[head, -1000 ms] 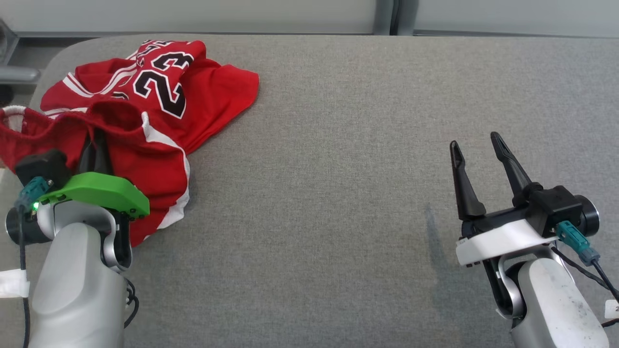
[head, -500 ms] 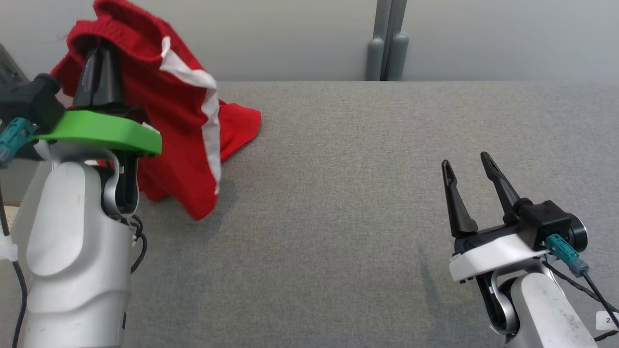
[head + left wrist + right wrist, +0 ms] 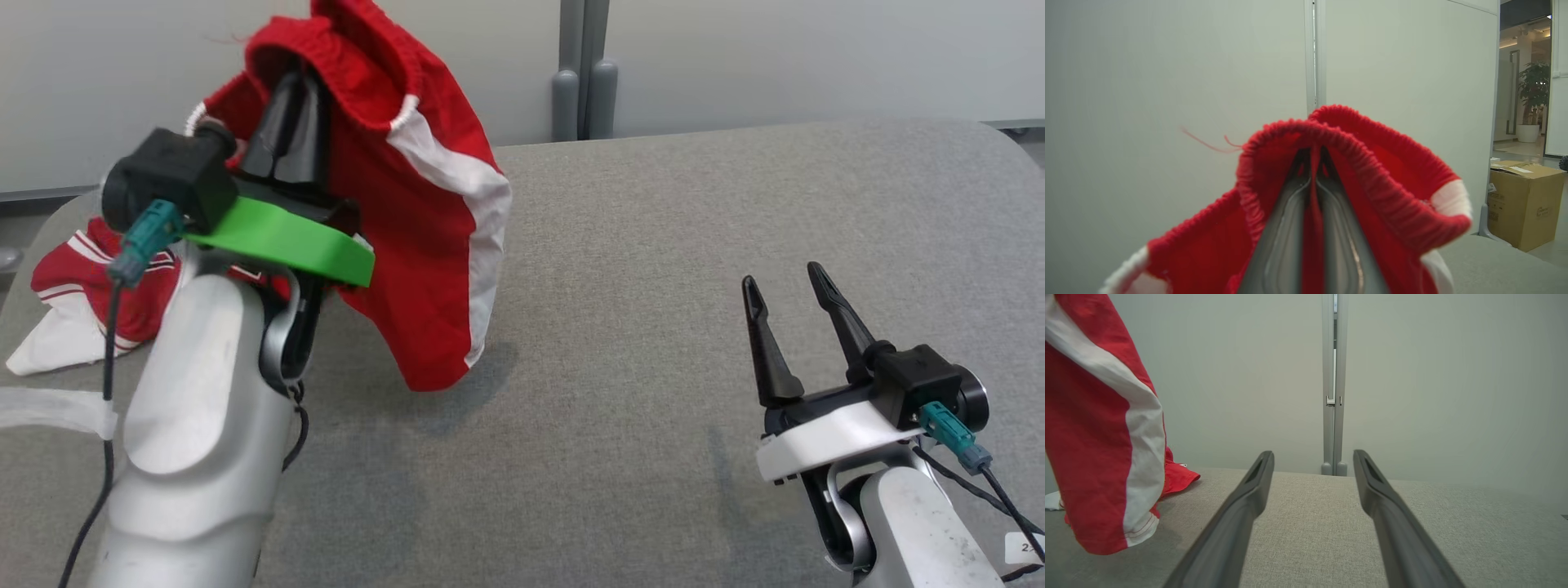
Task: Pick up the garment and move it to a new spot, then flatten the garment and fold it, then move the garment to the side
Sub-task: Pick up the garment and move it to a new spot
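the left end effector (image 3: 292,90) is pressed together on the ribbed waistband of the red garment (image 3: 416,245). the left wrist view shows a fold of the cloth pinched between its two dark fingers (image 3: 1286,228). it holds the garment up over the left half of the bench (image 3: 653,245), with the waistband highest, towards the bench's far edge, and the rest hanging down. a white stripe (image 3: 482,245) runs down the garment's side. the lowest hem hangs close to the bench's grey surface with a shadow beneath it; whether it touches the bench i cannot tell. a second red cloth (image 3: 82,269) with white stripes lies crumpled at the bench's left end, beyond the left arm (image 3: 196,408). the right end effector (image 3: 781,275) is spread wide and holds nothing. it is over the bench's right half, well apart from the garment, with its fingers pointing towards the bench's far edge. past that edge a grey post (image 3: 580,90) stands against a pale wall.
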### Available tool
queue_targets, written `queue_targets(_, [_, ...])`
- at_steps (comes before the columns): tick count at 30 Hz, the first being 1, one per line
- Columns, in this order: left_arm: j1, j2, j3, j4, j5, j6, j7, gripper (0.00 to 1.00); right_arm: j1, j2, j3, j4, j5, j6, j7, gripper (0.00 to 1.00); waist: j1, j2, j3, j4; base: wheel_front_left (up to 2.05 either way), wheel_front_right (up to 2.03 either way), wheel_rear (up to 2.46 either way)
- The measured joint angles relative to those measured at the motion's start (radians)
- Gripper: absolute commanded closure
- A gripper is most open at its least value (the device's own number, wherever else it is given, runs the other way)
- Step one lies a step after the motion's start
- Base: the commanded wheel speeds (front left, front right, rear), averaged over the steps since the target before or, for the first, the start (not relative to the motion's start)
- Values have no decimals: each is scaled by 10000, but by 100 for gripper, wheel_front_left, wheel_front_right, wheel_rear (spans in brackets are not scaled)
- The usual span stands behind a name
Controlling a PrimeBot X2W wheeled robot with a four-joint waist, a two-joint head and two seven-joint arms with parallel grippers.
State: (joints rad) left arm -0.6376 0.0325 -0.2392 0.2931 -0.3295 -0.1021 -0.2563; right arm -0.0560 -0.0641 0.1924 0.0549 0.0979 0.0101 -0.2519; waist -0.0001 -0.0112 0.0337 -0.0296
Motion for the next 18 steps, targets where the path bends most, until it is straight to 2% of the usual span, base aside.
queue_targets(8, [882, -23, -1064, 458, 282, -33, 198, 100, 4, 12, -31, -144, 0, -2, 0, 0, 0, 0, 247, -687, 0, 0, 0])
queue_targets(18, [1041, -19, -1908, 1045, 560, -17, 483, 100, -84, 35, 50, -288, 17, 13, 0, 0, 0, 0, 929, -1613, 0, 0, 0])
